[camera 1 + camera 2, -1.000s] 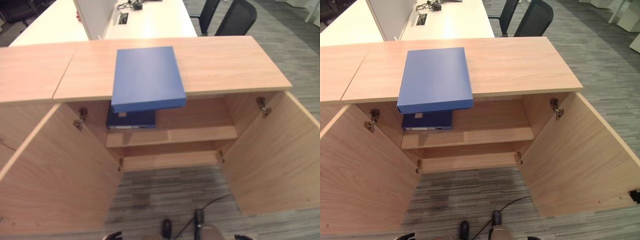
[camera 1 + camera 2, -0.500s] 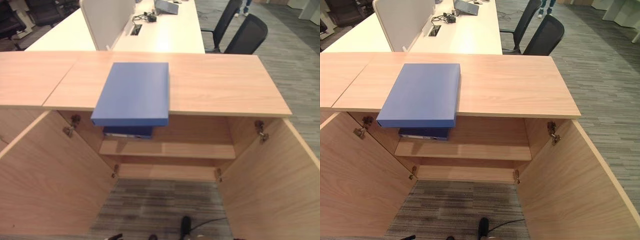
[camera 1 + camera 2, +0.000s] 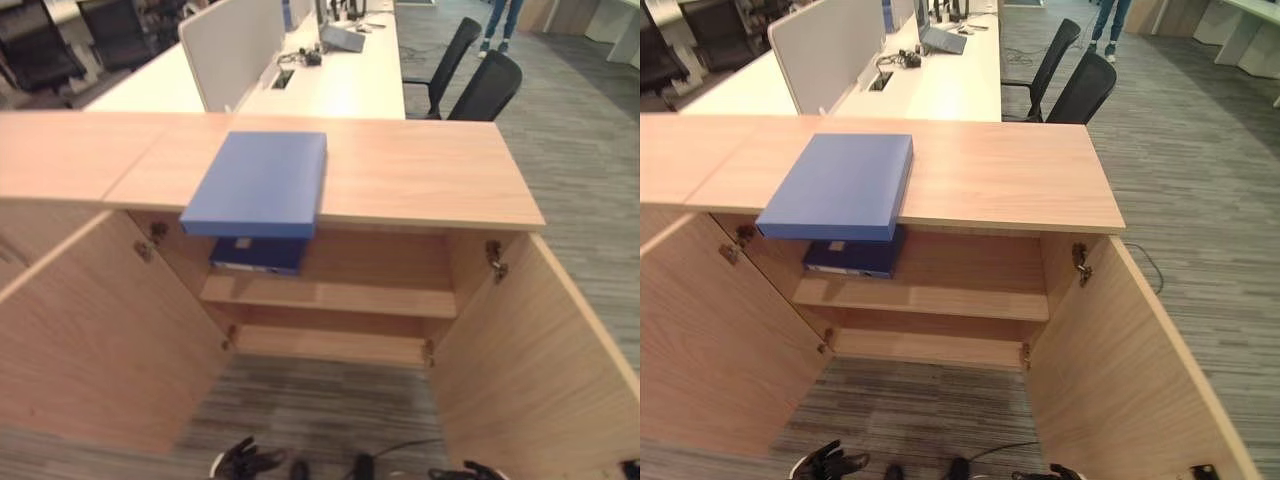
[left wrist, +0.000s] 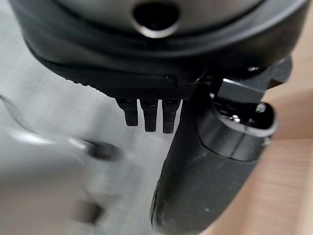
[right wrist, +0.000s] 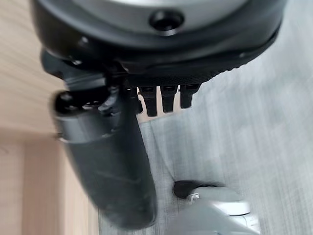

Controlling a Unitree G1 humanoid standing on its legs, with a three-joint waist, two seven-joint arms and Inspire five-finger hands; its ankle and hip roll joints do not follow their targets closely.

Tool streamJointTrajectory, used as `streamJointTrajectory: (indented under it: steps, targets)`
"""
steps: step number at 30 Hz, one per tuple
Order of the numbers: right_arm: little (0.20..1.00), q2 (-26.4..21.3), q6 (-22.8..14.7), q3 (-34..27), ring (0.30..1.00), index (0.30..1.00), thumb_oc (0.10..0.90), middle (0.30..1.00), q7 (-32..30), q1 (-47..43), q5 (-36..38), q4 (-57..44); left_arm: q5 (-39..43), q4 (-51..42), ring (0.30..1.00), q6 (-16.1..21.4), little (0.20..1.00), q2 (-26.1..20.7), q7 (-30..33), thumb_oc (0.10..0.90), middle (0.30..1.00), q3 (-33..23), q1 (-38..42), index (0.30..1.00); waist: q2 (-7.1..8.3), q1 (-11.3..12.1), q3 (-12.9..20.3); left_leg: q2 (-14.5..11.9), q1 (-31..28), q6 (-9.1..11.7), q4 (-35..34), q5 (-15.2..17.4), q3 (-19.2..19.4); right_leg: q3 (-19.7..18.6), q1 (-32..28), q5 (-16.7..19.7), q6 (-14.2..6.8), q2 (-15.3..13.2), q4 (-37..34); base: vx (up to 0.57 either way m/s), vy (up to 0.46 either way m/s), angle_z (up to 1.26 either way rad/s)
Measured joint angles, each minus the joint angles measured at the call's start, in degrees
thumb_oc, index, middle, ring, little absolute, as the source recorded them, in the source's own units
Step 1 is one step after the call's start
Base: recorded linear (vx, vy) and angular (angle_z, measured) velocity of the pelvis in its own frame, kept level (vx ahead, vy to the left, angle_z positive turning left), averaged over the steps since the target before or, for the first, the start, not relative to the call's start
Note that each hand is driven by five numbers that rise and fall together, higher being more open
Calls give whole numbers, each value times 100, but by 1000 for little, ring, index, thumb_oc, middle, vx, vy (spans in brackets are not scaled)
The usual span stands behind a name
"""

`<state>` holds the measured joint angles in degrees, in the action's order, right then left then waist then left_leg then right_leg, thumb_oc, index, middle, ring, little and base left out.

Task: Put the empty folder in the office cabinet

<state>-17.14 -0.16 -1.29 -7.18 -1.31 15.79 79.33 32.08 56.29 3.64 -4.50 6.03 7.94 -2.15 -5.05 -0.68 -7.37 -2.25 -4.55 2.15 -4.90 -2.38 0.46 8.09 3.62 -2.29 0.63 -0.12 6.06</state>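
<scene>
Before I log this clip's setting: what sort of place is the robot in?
Most likely an open-plan office: a low wooden cabinet with both doors open, a blue folder lying on top, long white desks with a divider screen behind it, and black office chairs on grey carpet.

No readable text, numbers or signs anywhere. On the spine of the binder, at the left end of the cabinet's upper shelf, a small pale label, too small to read. No print on the folder lying at the front edge of the cabinet top. Nothing legible on the desk behind.
</scene>
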Motion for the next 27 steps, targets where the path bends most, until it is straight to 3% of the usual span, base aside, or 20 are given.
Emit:
streamJointTrajectory:
  steps: [1,2,6,8,9,11,13,15,16,21,22,24,25,27]
  targets:
    - [900,-69,217,87,900,900,800,900,-141,51,9,55,153,-590,900,87,900,79,-57,800,900,241,-186,900,-119,-52,12,79,8,-81,31,30,120,-53,32,41,-62,-72,-6,101,109,-4]
    - [900,-3,247,207,900,900,800,900,-139,169,19,-77,154,-818,900,153,900,61,-43,800,900,273,-176,900,-101,-55,21,120,24,-140,119,98,196,-105,29,49,-75,-116,-53,101,109,-29]
    - [900,419,188,233,900,900,800,900,-54,582,160,-527,360,-1692,900,15,900,-427,254,800,900,70,-446,900,231,-71,154,158,19,-224,86,151,372,-147,-24,238,-218,-161,-312,32,57,-26]
    - [900,280,200,232,900,900,800,900,-80,817,236,-1002,280,-3634,900,-181,900,-1068,490,800,900,-61,-1339,900,318,-47,156,169,-58,-267,49,60,370,-121,-263,454,-255,-147,-688,27,49,7]
    - [900,163,179,218,900,900,800,900,-84,904,238,-1168,125,-4226,900,-90,900,-1178,488,800,900,-268,-1620,900,297,-21,165,181,-86,-275,50,67,360,-114,-395,532,-300,-149,-878,28,30,14]
    - [900,-63,193,202,900,900,800,900,-103,784,241,-1126,-148,-4143,900,22,900,-1148,690,800,900,-791,-1310,900,192,165,146,219,-157,-285,39,94,318,-75,-616,635,-323,-171,-1137,42,24,11]
    - [900,21,124,3,900,900,800,900,-84,690,252,-1162,-590,-4418,900,71,900,-932,1134,800,900,-1677,-1285,900,234,272,140,210,-164,-202,33,160,228,-32,-635,627,-329,-158,-1147,45,0,13]
    - [900,103,167,-14,900,900,800,900,-87,616,356,-1086,-1033,-4329,900,-2,900,-918,1631,800,900,-2136,-1335,900,267,304,153,210,-167,-217,50,150,216,-11,-631,623,-332,-161,-1146,51,-11,7]
    - [900,216,208,-14,900,900,800,900,-77,617,371,-953,-1398,-4333,900,-25,900,-897,1955,800,900,-2500,-1345,900,367,328,172,204,-168,-246,51,129,217,-11,-623,623,-332,-155,-1146,38,-15,-1]
    - [900,318,294,22,900,900,800,900,-92,710,498,-777,-2222,-4747,900,-254,900,-1056,2841,800,900,-3035,-1181,900,544,410,214,216,-170,-251,44,126,224,-12,-620,622,-334,-171,-1147,6,-3,0]
    - [900,347,271,52,900,900,800,900,-90,741,520,-756,-2955,-5292,900,-364,900,-1608,3274,800,900,-3083,-926,900,579,417,237,216,-169,-245,35,117,225,-12,-623,628,-336,-174,-1147,0,0,0]
    - [900,345,237,117,900,900,800,900,-91,754,521,-754,-3226,-5464,900,-443,900,-1872,3385,800,900,-3094,-754,900,566,418,237,215,-177,-235,33,119,226,-12,-626,631,-332,-178,-1148,-25,-8,1]
    - [900,371,156,351,900,900,800,900,-83,759,518,-738,-3990,-5819,900,-743,900,-2445,3477,800,900,-3041,-447,900,610,447,223,208,-153,-218,35,99,222,-5,-603,650,-328,-164,-1147,0,0,0]
    - [900,369,97,361,900,900,800,900,-88,749,518,-751,-4808,-6119,900,-547,900,-2706,3526,800,900,-3063,-211,900,591,446,215,210,-165,-237,33,81,228,-9,-615,658,-333,-173,-1148,-22,-4,0]
